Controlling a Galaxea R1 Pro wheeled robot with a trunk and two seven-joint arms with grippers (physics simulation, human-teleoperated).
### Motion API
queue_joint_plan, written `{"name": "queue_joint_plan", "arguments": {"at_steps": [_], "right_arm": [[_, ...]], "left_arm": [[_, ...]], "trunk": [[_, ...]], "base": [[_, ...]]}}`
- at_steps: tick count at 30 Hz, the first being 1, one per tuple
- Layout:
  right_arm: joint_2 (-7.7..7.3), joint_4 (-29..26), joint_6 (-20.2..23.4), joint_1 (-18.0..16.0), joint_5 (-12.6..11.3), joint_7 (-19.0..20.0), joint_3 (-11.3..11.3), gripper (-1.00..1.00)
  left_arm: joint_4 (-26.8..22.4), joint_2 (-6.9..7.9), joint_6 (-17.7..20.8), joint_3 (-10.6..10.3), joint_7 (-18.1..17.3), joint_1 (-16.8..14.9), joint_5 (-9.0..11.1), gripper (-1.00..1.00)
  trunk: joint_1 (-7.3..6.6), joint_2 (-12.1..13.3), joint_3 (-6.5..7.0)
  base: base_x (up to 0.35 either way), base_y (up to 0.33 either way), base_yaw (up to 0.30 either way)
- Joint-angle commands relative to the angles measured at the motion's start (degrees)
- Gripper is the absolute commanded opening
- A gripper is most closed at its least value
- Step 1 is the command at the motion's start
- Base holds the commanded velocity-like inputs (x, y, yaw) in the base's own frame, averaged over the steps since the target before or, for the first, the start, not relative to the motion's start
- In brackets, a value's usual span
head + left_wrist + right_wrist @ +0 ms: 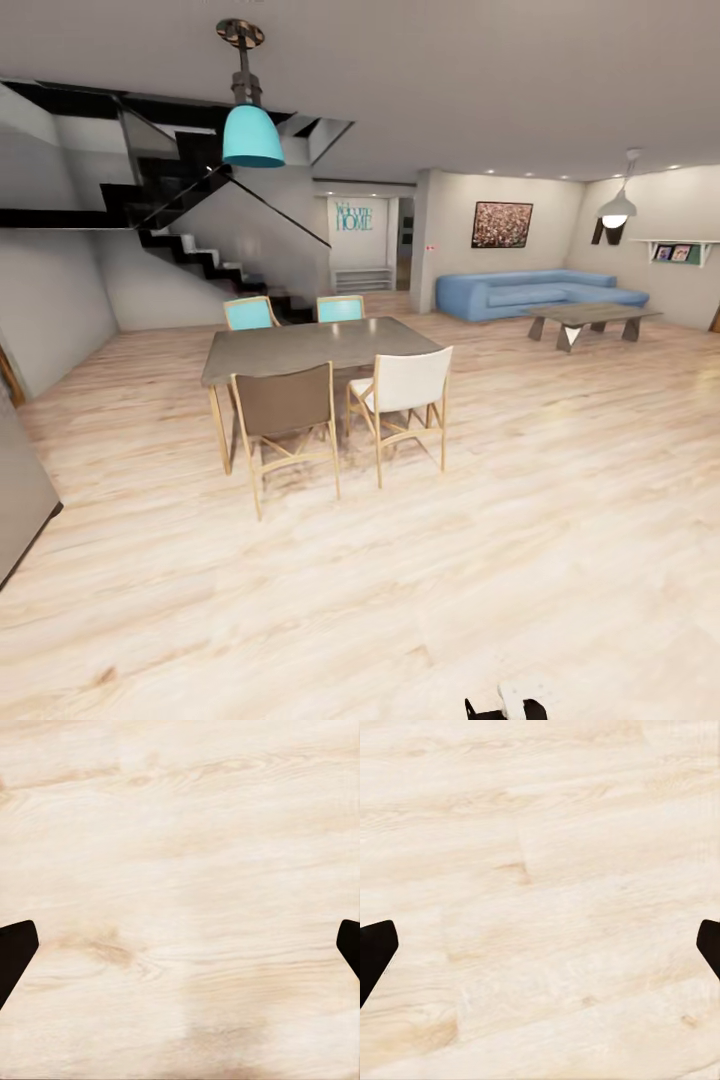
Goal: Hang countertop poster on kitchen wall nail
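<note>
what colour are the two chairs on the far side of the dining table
Turquoise backs on light wood frames: the far chairs, clearest in the head view.

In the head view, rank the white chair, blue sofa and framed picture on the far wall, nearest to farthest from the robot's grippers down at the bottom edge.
1. White chair, at the grey dining table's near right corner.
2. Blue sofa, far right, beyond the table.
3. Framed picture, on the wall above the sofa.

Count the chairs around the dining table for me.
4. Two turquoise chairs on the far side of the dining table, left and right; on the near side, a brown chair at left and a white chair at right. None looks hidden.
</note>
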Motion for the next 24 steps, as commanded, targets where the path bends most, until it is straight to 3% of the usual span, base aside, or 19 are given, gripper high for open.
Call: {"name": "queue_joint_plan", "arguments": {"at_steps": [1,14,24], "right_arm": [[0.00,0.0,-0.1,0.0,0.5,0.0,0.1,1.00],[0.04,0.1,-0.1,0.0,0.6,-0.1,0.1,1.00],[0.05,0.1,-0.1,0.0,0.6,-0.2,0.1,1.00]], "left_arm": [[-0.1,-0.01,0.0,0.0,0.0,0.0,0.0,1.00],[0.0,-0.01,0.0,0.0,0.0,0.0,-0.1,1.00],[0.0,-0.01,0.0,0.0,0.0,0.0,-0.1,1.00]], "trunk": [[0.00,0.0,-0.05],[0.00,0.0,-0.05],[0.00,0.0,-0.05]], "base": [[0.000,0.000,0.275],[0.000,0.000,0.287],[-0.063,-0.152,0.129]]}}
